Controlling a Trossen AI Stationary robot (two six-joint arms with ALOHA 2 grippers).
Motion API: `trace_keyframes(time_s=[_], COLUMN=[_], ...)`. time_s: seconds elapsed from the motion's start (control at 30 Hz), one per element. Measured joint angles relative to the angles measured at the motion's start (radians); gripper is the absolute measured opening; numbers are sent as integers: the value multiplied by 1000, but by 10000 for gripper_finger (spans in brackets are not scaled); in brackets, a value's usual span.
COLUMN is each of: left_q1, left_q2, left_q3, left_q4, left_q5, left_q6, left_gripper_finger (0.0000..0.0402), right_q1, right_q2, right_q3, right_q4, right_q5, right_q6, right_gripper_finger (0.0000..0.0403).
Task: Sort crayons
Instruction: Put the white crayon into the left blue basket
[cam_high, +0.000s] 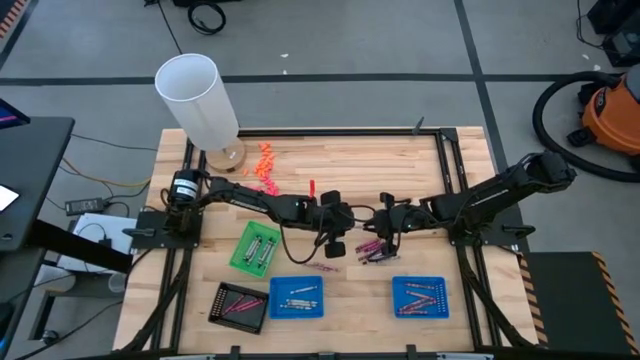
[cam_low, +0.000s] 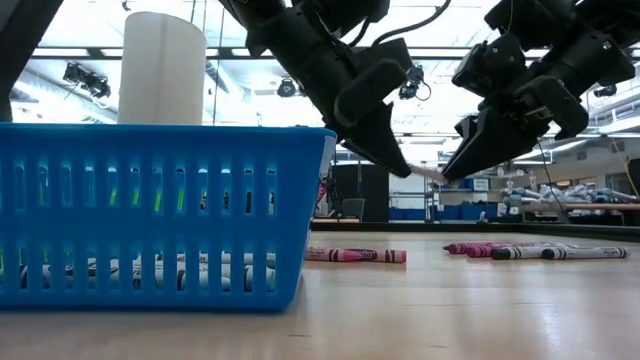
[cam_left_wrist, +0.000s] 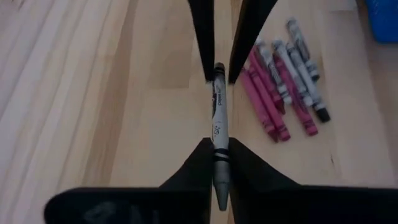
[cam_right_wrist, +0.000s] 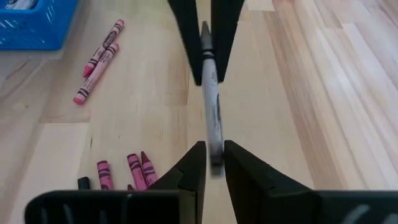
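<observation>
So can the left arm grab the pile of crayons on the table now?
Probably not yet. The left pincer is shut on a grey crayon, so it is full, though the pile lies close with nothing between.

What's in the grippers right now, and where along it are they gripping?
One grey crayon, spanning both grippers above the table: the left gripper pinches one end, and the other end sits between the fingers of the right gripper.

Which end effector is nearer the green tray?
Left. The left end effector hangs just right of the green tray, sharing a grey crayon with the right end effector, which lies farther right.
</observation>
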Motion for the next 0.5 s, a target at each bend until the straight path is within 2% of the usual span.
trace_keyframes(time_s=[0.17,0.33,0.5], left_q1=[-8,-40,-84], left_q2=[-7,-64,-154], left_q3=[0,0,2], left_q4=[-105,-249,-355], left_q5=[-13,-10,86], left_q6=[-48,-141,-306], left_gripper_finger=[30,40,41], right_q1=[10,22,53], right_q2=[0,0,0], right_q3=[0,0,0], right_q4=[-33,-52,-58], right_q5=[-4,-4,14], right_q6=[17,64,89], right_gripper_finger=[89,116,120])
